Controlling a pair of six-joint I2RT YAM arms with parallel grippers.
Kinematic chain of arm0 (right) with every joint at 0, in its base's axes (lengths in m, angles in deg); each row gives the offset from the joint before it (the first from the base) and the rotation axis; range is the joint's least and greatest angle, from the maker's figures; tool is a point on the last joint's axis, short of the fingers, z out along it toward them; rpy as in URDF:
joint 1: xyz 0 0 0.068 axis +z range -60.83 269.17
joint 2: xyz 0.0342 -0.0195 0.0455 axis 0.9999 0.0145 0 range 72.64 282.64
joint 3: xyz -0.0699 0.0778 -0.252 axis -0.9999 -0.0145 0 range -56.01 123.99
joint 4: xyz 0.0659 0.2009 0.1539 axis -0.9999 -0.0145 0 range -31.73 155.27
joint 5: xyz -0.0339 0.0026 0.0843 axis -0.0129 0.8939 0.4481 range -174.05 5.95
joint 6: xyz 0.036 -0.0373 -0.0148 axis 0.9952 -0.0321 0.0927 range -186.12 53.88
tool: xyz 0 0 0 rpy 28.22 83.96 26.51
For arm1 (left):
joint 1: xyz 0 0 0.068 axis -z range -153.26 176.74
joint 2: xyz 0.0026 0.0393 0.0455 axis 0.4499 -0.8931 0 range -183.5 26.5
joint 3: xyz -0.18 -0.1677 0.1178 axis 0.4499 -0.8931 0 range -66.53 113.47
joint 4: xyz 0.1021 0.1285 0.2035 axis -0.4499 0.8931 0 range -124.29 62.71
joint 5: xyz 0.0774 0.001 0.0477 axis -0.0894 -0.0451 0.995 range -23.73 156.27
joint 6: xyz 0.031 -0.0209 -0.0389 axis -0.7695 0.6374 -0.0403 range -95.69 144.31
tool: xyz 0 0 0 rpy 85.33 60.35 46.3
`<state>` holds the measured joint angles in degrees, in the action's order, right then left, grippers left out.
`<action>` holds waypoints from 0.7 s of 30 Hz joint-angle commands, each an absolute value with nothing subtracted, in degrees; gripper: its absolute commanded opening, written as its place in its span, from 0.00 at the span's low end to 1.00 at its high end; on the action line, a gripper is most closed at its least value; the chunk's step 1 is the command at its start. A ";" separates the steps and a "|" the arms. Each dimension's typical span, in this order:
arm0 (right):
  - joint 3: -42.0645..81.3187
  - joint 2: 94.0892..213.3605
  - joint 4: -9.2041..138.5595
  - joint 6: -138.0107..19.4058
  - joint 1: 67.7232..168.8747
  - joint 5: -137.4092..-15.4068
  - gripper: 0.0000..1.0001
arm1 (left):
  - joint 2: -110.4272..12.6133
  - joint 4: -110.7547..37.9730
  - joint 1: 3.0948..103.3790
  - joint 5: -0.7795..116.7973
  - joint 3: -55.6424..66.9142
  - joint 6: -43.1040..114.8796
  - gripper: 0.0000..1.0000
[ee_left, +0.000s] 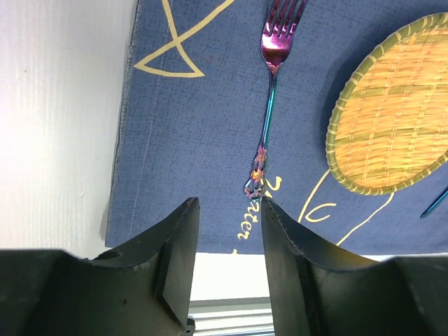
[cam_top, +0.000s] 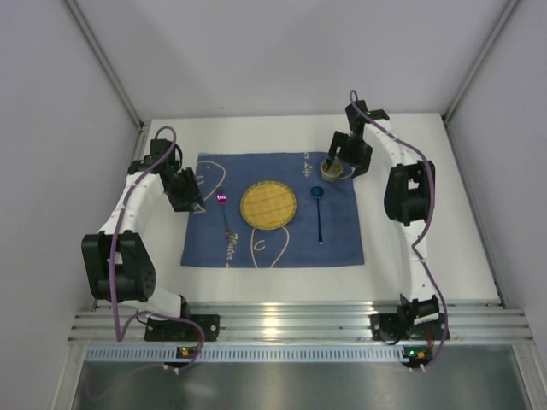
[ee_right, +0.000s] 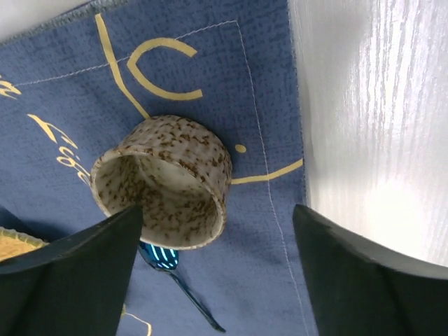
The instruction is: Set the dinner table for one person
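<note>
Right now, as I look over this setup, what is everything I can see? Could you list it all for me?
table: 1, white, beneath everything
placemat: 1, blue with cream line drawings, middle of the table
plate: 1, yellow woven, round, centre of the placemat
fork: 1, shiny purple and teal, on the placemat left of the plate
spoon: 1, shiny blue, on the placemat right of the plate
cup: 1, cream speckled brown, far right corner of the placemat
left gripper: 1, black, open, over the placemat's left near part, by the fork's handle
right gripper: 1, black, open, at the cup
</note>
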<state>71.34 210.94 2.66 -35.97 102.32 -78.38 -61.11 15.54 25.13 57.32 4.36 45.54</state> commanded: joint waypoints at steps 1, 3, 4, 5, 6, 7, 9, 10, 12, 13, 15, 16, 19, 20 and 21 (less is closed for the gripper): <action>73.19 205.37 2.34 -37.46 103.06 -80.88 0.91 | -58.14 16.43 25.33 57.66 5.01 44.44 0.47; 73.19 201.33 2.17 -39.48 102.97 -81.41 0.98 | -58.31 16.51 25.33 57.57 6.58 44.26 0.49; 73.37 198.36 2.60 -41.40 102.97 -80.89 1.00 | -58.40 16.43 25.42 57.39 7.20 44.17 0.49; 73.45 196.76 3.13 -42.55 102.97 -79.93 1.00 | -58.58 16.43 25.33 57.39 9.12 44.08 0.51; 73.37 194.92 3.57 -43.87 103.06 -77.39 1.00 | -58.84 17.21 25.42 57.65 10.71 44.08 0.57; 72.93 190.55 4.97 -45.01 102.97 -76.15 1.00 | -58.93 18.09 25.42 57.92 12.72 44.26 0.58; 70.66 184.13 8.30 -48.62 103.15 -72.47 0.94 | -58.14 18.27 25.51 58.10 19.20 44.43 0.64; 65.16 180.09 12.67 -48.80 103.15 -73.06 0.94 | -57.53 18.62 25.94 58.53 21.77 45.22 0.73; 58.90 169.01 16.04 -47.31 102.97 -76.12 0.96 | -58.05 19.41 26.56 67.86 28.26 46.71 0.80; 51.30 165.49 19.36 -47.05 102.97 -77.01 0.98 | -57.44 18.28 29.26 71.07 28.65 48.29 0.83; 42.21 155.21 23.33 -46.43 102.88 -78.07 1.00 | -52.53 13.55 29.55 74.70 23.42 51.63 0.98; 34.42 149.87 25.61 -46.17 102.62 -77.64 1.00 | -50.69 7.61 29.72 76.01 20.77 52.60 0.98; 21.98 141.42 28.96 -47.13 102.62 -75.26 1.00 | -42.69 -8.53 32.08 81.61 6.99 49.04 0.99; 19.17 139.55 29.84 -46.61 102.71 -75.52 1.00 | -37.62 -15.93 33.32 84.43 1.72 46.22 0.98; 13.83 137.70 30.64 -45.82 102.71 -77.61 1.00 | -34.53 -23.23 34.63 87.07 -10.25 42.89 0.98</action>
<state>24.83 136.28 27.14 -45.71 102.25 -76.30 -40.26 -2.82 32.21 76.79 5.50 48.36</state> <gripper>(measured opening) 0.995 0.985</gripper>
